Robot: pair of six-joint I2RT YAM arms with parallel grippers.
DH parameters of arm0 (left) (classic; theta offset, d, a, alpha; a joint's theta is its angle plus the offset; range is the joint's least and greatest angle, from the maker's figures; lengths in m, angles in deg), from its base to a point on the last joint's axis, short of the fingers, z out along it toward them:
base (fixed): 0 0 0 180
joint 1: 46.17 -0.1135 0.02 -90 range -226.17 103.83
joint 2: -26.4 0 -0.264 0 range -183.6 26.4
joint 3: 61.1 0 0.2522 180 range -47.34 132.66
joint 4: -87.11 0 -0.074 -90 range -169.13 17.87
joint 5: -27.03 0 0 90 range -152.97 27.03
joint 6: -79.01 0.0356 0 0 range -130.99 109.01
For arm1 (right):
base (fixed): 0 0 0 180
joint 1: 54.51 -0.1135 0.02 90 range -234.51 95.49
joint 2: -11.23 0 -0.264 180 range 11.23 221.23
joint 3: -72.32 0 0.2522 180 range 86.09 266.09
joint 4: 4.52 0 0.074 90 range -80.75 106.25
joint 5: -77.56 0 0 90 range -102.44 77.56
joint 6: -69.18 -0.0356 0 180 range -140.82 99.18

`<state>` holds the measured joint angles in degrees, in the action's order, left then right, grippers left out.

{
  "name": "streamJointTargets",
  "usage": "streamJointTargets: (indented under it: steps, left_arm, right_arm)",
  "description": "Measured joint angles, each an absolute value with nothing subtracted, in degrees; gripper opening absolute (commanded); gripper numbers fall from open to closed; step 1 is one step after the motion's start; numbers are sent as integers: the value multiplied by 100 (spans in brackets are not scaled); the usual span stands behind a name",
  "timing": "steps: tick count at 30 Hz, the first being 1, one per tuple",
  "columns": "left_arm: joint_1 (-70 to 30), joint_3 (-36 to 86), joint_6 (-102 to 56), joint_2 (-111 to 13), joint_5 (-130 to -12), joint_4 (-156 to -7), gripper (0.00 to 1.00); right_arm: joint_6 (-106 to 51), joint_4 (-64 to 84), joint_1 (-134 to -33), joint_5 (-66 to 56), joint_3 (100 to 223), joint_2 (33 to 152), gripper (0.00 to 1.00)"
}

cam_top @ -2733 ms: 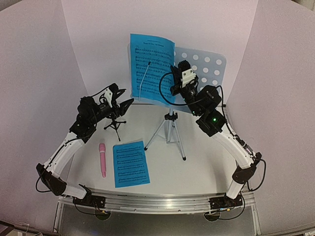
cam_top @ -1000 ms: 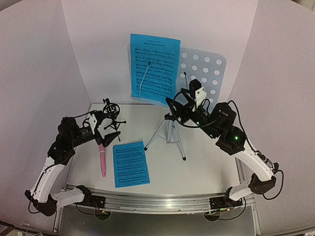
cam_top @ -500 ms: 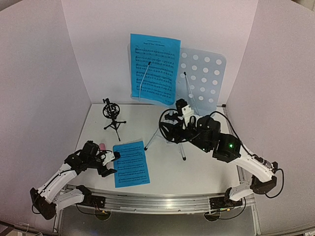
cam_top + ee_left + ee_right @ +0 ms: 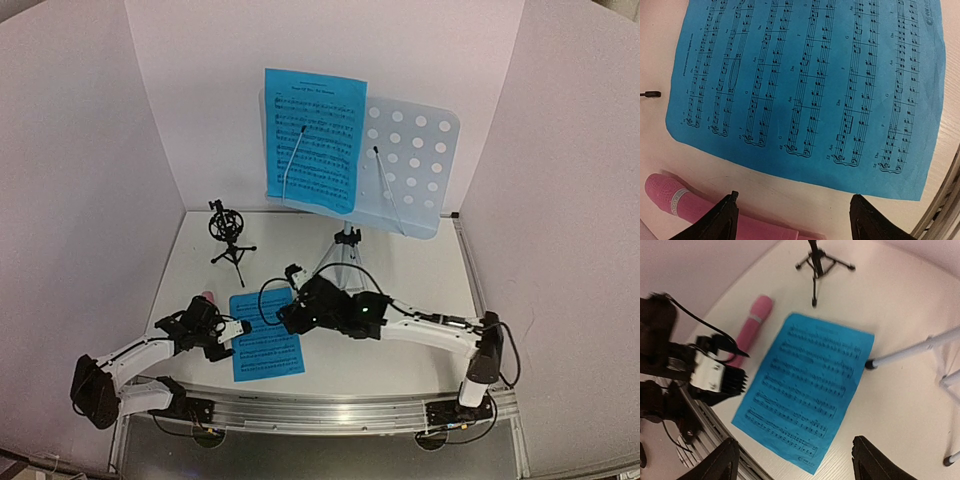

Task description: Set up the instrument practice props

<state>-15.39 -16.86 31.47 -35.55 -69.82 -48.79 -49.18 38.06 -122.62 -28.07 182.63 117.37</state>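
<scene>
The pale-blue music-stand desk (image 4: 412, 150) stands on silver tripod legs (image 4: 345, 255) at the back, with one blue sheet-music page (image 4: 312, 140) resting on it. A second blue page (image 4: 267, 338) (image 4: 810, 85) (image 4: 807, 387) lies flat near the front edge. The pink microphone (image 4: 705, 206) (image 4: 753, 325) lies left of that page, mostly hidden under my left arm in the top view. My left gripper (image 4: 231, 337) (image 4: 792, 212) is open low over the microphone's near end, one finger above it. My right gripper (image 4: 288, 312) (image 4: 795, 462) hangs open above the page. The black tripod mic mount (image 4: 228, 235) (image 4: 817, 262) stands empty at back left.
Pale walls close in the table on three sides. A metal rail (image 4: 320, 410) runs along the near edge, close to the flat page's lower corner. A tripod leg's foot (image 4: 869, 364) rests just beside the page's far right corner.
My left arm has dropped from beside the mic mount to the microphone near the front edge. The right arm has come down from the stand to above the flat page.
</scene>
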Motion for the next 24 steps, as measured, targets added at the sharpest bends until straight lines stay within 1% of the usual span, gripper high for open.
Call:
streamJointTargets:
  steps: [2,4,7,11,17,24]
  left_arm:
    - [-1539,-1878,3208,-3555,-6998,-5083,77]
    - [-1539,-1989,3246,-3555,-7100,-5147,77]
    - [-1539,-2014,3288,-3583,-7297,-5293,77]
    - [-1539,-2064,3486,-3716,-7429,-5623,78]
    - [-1539,-2232,3825,-3903,-7552,-5874,79]
    - [-1539,-2435,4062,-3944,-7740,-6058,80]
  right_arm:
    - [-5166,3854,-12271,-2821,18249,12135,75]
    - [-5460,3882,-12270,-2905,18216,12353,72]
    - [-6052,3877,-12210,-3033,18042,12459,67]
    - [-6821,3864,-11940,-2993,17912,12667,66]
    - [-7309,3779,-11468,-2480,17953,13393,58]
    - [-7494,3523,-11252,-2004,18078,13913,57]
